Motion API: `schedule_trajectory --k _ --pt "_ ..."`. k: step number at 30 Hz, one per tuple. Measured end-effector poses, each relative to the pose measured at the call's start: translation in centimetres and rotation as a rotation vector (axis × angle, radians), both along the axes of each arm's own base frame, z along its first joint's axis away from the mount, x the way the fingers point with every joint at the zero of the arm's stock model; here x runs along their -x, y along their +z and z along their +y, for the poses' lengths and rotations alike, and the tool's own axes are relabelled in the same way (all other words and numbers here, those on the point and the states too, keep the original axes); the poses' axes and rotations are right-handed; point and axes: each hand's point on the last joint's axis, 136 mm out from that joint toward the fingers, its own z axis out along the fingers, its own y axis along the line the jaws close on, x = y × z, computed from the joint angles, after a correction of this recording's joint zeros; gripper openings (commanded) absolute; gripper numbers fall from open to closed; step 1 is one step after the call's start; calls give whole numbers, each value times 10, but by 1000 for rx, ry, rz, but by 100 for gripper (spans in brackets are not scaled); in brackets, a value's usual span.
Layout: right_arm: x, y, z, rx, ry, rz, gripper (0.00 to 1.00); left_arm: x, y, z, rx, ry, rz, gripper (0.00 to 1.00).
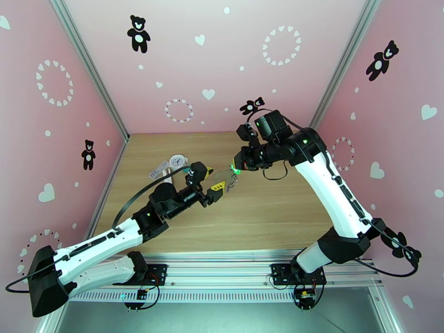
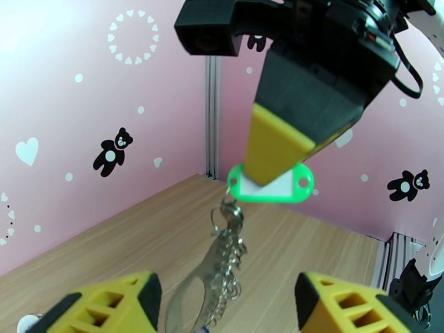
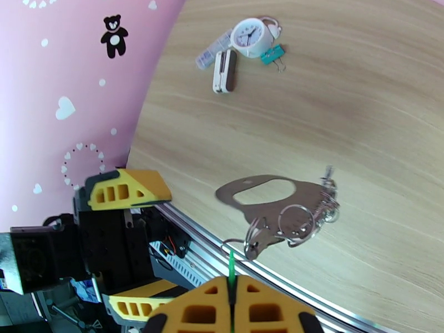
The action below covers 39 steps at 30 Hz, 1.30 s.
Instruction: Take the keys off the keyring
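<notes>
Nearest me, the left gripper stands with its yellow fingers spread wide, and as far as I can judge nothing touches either of them. Just past it the keyring hangs in the air above the table, a flat D-shaped plate dangling from a cluster of small metal rings. Those rings lead up to the green tag, which the right gripper pinches flat, fingers closed on it. The whole bunch hangs from that one tag. I'd say no key has come off yet: freeing the green one looks like the step in hand, with the rest to follow. I can't make out the key blades themselves. Farther back on the table lie a white alarm clock and a teal clip. The tag's white label looks blank, and the clock's numerals are too small to read.
</notes>
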Motion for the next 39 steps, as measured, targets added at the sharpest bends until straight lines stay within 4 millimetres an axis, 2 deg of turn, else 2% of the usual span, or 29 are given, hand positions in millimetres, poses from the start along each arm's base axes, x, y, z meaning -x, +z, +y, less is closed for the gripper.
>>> schedule_trajectory --k 6,13,22,28,34,39 --pt "-3 8 2 -36 -25 -10 0 -12 -10 -5 -25 39 -17 60" --pt "-4 10 5 -52 -25 -10 0 -23 -20 -20 -56 38 -35 47" --pt "0 4 5 -55 -16 2 0 -31 -9 -21 -37 69 -76 31" --pt "0 8 7 -75 -4 -12 0 -33 2 -25 -30 67 -102 30" --pt "1 9 8 -80 4 -17 0 -37 11 -31 -24 65 -116 23" --pt "1 9 8 -83 5 -17 0 -36 12 -31 -25 60 -118 28"
